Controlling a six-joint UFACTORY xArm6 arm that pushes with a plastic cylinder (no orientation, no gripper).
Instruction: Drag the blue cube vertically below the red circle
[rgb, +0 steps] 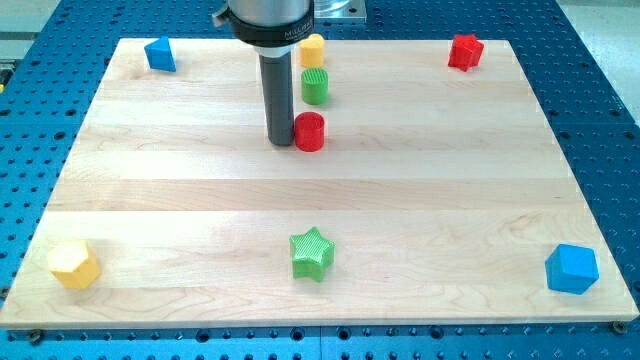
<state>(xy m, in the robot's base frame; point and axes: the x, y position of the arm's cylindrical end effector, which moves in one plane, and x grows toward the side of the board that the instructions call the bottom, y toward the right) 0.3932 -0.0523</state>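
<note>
The red circle (309, 131), a short red cylinder, stands on the board a little above its middle. My tip (280, 144) rests right at its left side, touching or nearly touching it. A blue cube-like block (572, 268) sits at the board's bottom right corner, far from the tip. A second, smaller blue block (160, 54) sits at the top left corner; its shape is not clear.
A green cylinder (315, 86) and a yellow block (313, 50) stand in a column just above the red circle. A red block (465, 51) is at the top right, a green star (311, 253) at the bottom middle, and a yellow hexagon (74, 264) at the bottom left.
</note>
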